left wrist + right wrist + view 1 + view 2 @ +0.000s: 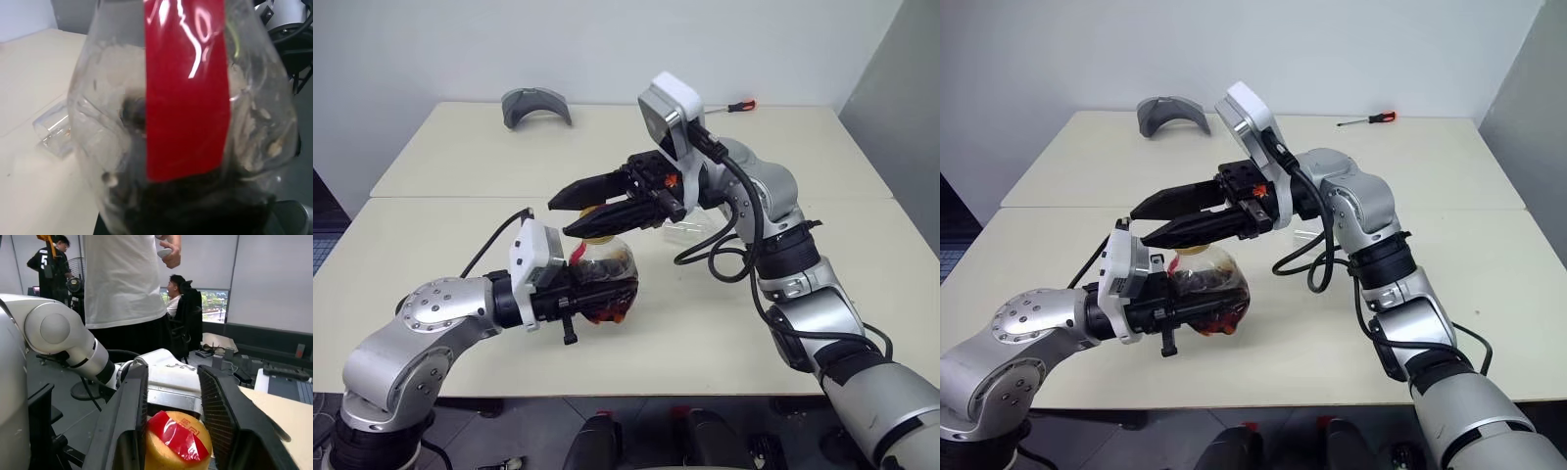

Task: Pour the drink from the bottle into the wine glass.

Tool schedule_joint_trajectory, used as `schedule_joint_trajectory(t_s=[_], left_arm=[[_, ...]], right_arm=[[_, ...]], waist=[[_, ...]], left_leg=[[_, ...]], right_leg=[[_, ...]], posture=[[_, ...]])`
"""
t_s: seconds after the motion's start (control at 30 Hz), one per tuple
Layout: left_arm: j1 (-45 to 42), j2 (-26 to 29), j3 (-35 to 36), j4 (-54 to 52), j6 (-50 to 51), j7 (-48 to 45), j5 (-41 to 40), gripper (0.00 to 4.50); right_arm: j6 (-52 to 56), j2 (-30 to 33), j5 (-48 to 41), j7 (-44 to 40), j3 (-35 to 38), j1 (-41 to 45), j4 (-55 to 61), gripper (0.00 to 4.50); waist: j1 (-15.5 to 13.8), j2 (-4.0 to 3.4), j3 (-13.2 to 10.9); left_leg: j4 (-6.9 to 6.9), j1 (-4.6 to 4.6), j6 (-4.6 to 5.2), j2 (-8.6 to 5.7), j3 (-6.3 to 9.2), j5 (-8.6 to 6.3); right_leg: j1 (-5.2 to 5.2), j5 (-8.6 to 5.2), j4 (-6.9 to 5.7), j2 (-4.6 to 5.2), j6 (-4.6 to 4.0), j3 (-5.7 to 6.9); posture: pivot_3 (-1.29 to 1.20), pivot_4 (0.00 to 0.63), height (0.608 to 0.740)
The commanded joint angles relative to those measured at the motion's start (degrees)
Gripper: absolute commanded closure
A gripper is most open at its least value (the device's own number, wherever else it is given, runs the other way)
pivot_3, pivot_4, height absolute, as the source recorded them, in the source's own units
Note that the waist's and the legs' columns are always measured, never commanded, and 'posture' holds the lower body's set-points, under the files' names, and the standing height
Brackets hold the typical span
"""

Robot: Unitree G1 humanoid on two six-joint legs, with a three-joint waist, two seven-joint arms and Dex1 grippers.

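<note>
My left gripper [625, 294] is shut on the bottle [607, 277], a squat clear plastic one, and holds it above the near table. The dark reddish drink [1216, 311] lies in its lower part, and a red strip [186, 98] runs down its side. My right gripper [558, 218] reaches over the bottle's top. In the right wrist view its black fingers [124, 421] stand apart on either side of the yellow cap [178, 443]; I cannot tell whether they touch it. A clear glassy object [691, 230] lies behind my right wrist, mostly hidden; I cannot tell if it is the wine glass.
A grey curved piece [536, 105] sits at the far left of the back table, and a red-handled screwdriver [736, 106] at the far right. A seam [460, 196] divides the two tables. In the right wrist view a person in a white shirt [124, 279] stands close behind.
</note>
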State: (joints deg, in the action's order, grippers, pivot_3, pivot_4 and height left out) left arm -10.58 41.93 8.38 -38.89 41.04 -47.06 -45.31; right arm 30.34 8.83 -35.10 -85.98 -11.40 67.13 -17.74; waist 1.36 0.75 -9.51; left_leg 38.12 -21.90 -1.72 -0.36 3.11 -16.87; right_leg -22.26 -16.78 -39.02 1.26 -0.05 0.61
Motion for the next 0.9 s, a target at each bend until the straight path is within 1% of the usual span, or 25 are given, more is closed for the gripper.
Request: schedule_joint_trajectory(t_s=[0.03,0.1,0.17,0.2,0.33,0.43,0.47,0.57,0.63,0.77,0.9], left_arm=[[-2.3,-0.7,1.1,-3.7,-1.9,1.7,-1.8,3.63],[0.3,-1.0,0.9,-2.4,-3.0,2.4,0.6,3.64],[3.6,-1.6,1.3,-0.4,-5.1,3.3,3.8,3.64],[4.8,-1.6,1.4,0.6,-6.4,3.4,5.3,3.64],[5.8,-2.9,1.5,3.8,-9.5,5.1,8.6,3.64],[3.2,-4.5,0.1,7.8,-11.7,6.2,11.3,3.64],[2.3,-5.2,-0.3,9.2,-12.3,6.6,12.1,3.64],[0.0,-6.3,-1.5,12.2,-14.0,6.5,14.0,3.64],[-2.0,-7.3,-2.5,14.0,-14.7,6.5,14.8,3.64],[-7.1,-8.9,-5.1,19.8,-17.1,4.8,17.1,3.64],[-9.7,-9.0,-6.2,23.8,-20.2,2.5,19.2,3.64]], right_arm=[[-2.1,1.4,2.5,-0.8,0.6,1.0,-2.9,1.59],[-2.7,3.2,3.5,0.5,1.2,-0.3,-2.7,0.85],[-0.8,5.9,3.3,2.5,2.5,-2.6,-0.3,0.14],[0.6,7.2,2.8,3.8,3.3,-4.1,1.6,0.0],[5.1,9.5,1.1,11.7,6.1,-9.0,9.6,0.0],[6.5,7.7,2.1,23.4,8.7,-13.3,16.4,0.0],[8.1,6.9,1.2,26.7,9.7,-14.8,19.0,0.0],[10.7,5.6,0.8,33.1,9.9,-17.9,24.6,0.0],[11.3,4.1,3.1,38.7,9.2,-18.6,25.5,0.0],[10.6,1.0,3.6,42.2,7.6,-16.2,24.5,0.0],[9.7,-1.3,4.6,44.2,6.5,-14.2,23.1,0.0]], waist=[[0.0,0.0,0.0],[0.2,0.0,0.0],[0.2,0.0,0.0],[0.2,0.0,0.0],[0.1,-0.03,-0.1],[0.2,-0.03,-0.1],[0.2,-0.03,-0.1],[0.2,-0.03,-0.1],[0.2,-0.03,-0.1],[0.2,-0.03,-0.1],[0.4,-0.03,-0.1]], left_leg=[[0.0,0.0,0.0,0.0,0.0,0.0],[-0.02,-0.01,-0.01,0.0,-0.03,0.01],[-0.04,-0.01,-0.02,0.0,-0.04,0.01],[-0.05,-0.01,-0.02,0.0,-0.04,0.01],[-0.04,-0.09,-0.01,0.01,-0.03,0.0],[-0.04,-0.04,-0.01,0.03,-0.03,0.0],[-0.04,-0.03,-0.01,0.04,-0.03,0.0],[-0.05,-0.04,-0.02,0.03,-0.04,0.01],[-0.04,-0.07,-0.03,0.0,-0.08,0.01],[-0.02,-0.06,-0.03,0.0,-0.07,0.02],[-0.04,-0.04,-0.05,0.0,-0.09,0.03]], right_leg=[[0.0,0.0,0.0,0.0,0.0,0.0],[-0.02,0.0,0.0,0.0,0.0,-0.02],[-0.03,0.0,0.02,0.0,0.0,-0.03],[-0.02,0.0,0.05,0.0,0.0,-0.04],[-0.06,0.0,0.03,0.01,-0.01,-0.03],[-0.06,0.0,-0.04,-0.01,-0.01,-0.03],[-0.06,0.0,-0.04,-0.02,-0.01,-0.02],[-0.06,0.0,-0.04,-0.02,-0.01,-0.03],[-0.06,0.0,0.0,0.0,0.0,-0.06],[-0.06,0.0,-0.04,0.0,0.0,-0.03],[-0.07,0.0,-0.04,-0.02,0.0,-0.05]], posture=[[0.0,0.15,0.74],[0.0,0.15,0.74],[0.0,0.15,0.74],[0.0,0.15,0.74],[0.0,0.15,0.74],[0.0,0.15,0.74],[0.0,0.15,0.74],[0.0,0.15,0.74],[0.0,0.15,0.74],[0.0,0.15,0.74],[0.0,0.15,0.74]])
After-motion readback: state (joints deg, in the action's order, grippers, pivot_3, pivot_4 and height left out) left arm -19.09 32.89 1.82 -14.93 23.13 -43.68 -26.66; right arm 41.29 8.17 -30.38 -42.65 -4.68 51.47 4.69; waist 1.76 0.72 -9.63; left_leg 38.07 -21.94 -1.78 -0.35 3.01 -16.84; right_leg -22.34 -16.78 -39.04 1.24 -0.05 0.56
